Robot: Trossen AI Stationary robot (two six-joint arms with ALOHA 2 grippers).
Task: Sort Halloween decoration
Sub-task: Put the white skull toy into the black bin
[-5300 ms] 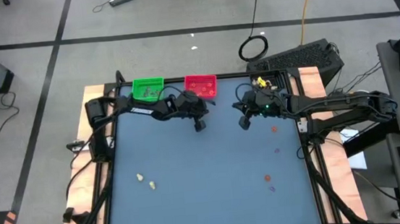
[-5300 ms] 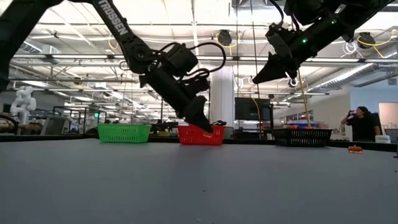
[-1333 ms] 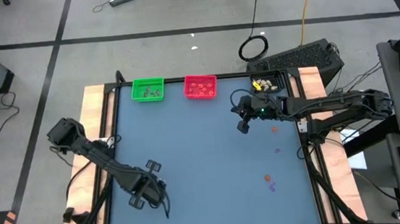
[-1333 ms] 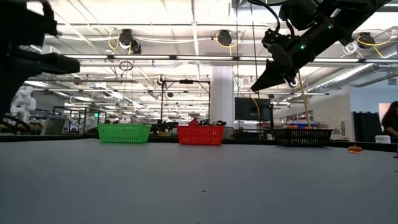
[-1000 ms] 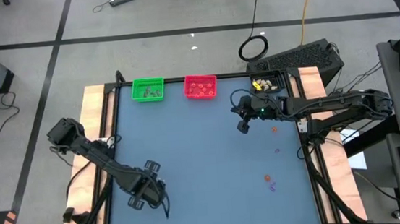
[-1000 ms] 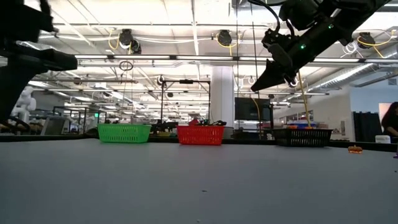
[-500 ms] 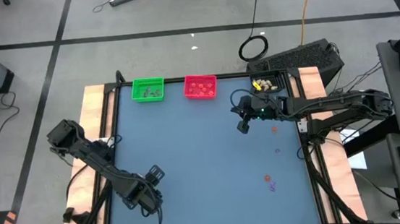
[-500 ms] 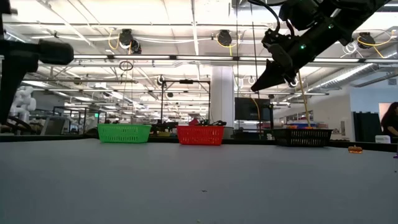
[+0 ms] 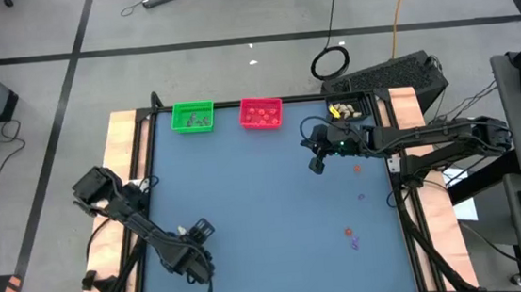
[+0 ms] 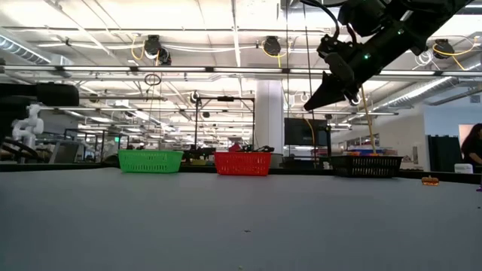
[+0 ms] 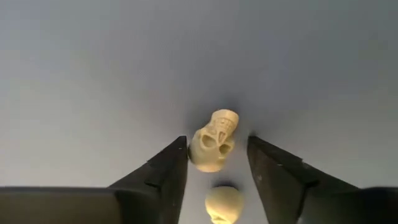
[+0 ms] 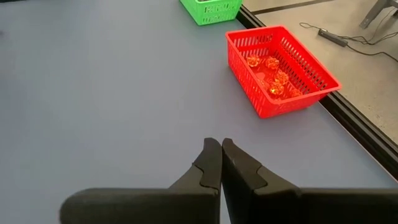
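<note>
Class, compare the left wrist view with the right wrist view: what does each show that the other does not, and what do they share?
Only the left wrist view shows two cream skulls between the open left claw. Only the right wrist view shows the red tray holding orange trinkets, the green tray, and the shut right claw. Both show the blue-grey table.

Both arms are showing dark, near-black jointed links with black cables running along them. The left end effector (image 11: 214, 171) is presenting two dark, wedge-shaped fingers with flat inner faces. The right end effector (image 12: 221, 163) is presenting matching matte-black tapered fingers. A small green light is glowing on the right arm's wrist housing (image 10: 367, 55).
</note>
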